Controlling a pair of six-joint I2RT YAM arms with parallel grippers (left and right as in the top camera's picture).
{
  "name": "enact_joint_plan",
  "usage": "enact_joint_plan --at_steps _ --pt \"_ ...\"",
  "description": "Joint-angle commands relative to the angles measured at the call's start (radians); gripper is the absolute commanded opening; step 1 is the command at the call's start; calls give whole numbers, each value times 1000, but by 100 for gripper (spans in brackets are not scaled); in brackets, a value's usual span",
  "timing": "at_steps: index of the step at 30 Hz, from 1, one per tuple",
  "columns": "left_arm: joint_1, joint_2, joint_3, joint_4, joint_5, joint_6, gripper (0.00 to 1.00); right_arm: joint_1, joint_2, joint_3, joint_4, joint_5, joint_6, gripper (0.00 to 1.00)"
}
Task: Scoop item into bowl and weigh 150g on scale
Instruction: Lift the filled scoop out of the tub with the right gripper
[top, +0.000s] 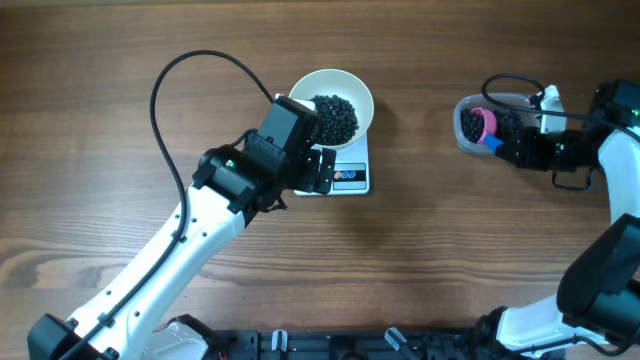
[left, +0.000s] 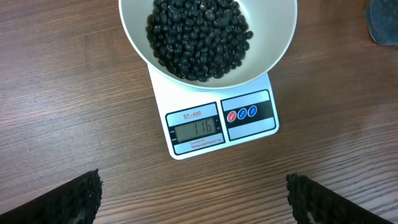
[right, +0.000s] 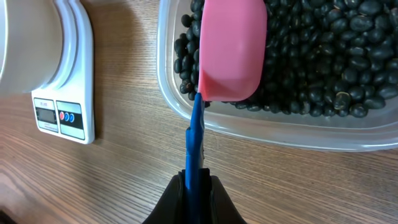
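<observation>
Beans (left: 199, 40) part-weighed in bowl (left: 273, 56) on scale (left: 249, 134); display (left: 198, 129) shows 116, short of target.
Right claw (right: 196, 186) clamped on thin blue handle (right: 195, 137) of pink scoop (right: 233, 50), cup down among loose beans in clear tub (right: 261, 134), well apart from scale across wood-grain counter (top: 100, 100). Left claw (left: 196, 199) spread wide, empty, hovering just in front of scale. Risks, judged: a heaped scoop may overshoot, since the shortfall may be less than a full cup. Beans are small, smooth and round, so would roll off a tilted cup in transit and scatter. Narrow flat handle may swivel in the pinch under load. Bowl is smooth, white, wider than the flat plastic scale and overhangs it. A knock from scoop or left arm could shift it and upset the reading.
</observation>
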Motion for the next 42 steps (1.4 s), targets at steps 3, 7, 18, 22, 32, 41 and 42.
enact_joint_plan --at_steps 3,7,18,22,32,41,42 --pt "-4 -14 -6 0 9 -9 100 -1 11 3 3 -79 23 4" --pt "-4 -14 -6 0 9 -9 100 -12 11 3 5 -83 23 4" --pt "-4 -14 -6 0 9 -9 100 -78 11 3 4 -139 24 4" --pt "-4 -14 -6 0 9 -9 100 -111 11 3 5 -191 36 4" --pt "-4 -14 -6 0 9 -9 100 -253 11 3 0 -372 76 4" --pt "-4 -14 -6 0 9 -9 100 -270 11 3 2 -594 162 4" --pt "-4 -14 -6 0 9 -9 100 -270 11 3 0 -630 171 4"
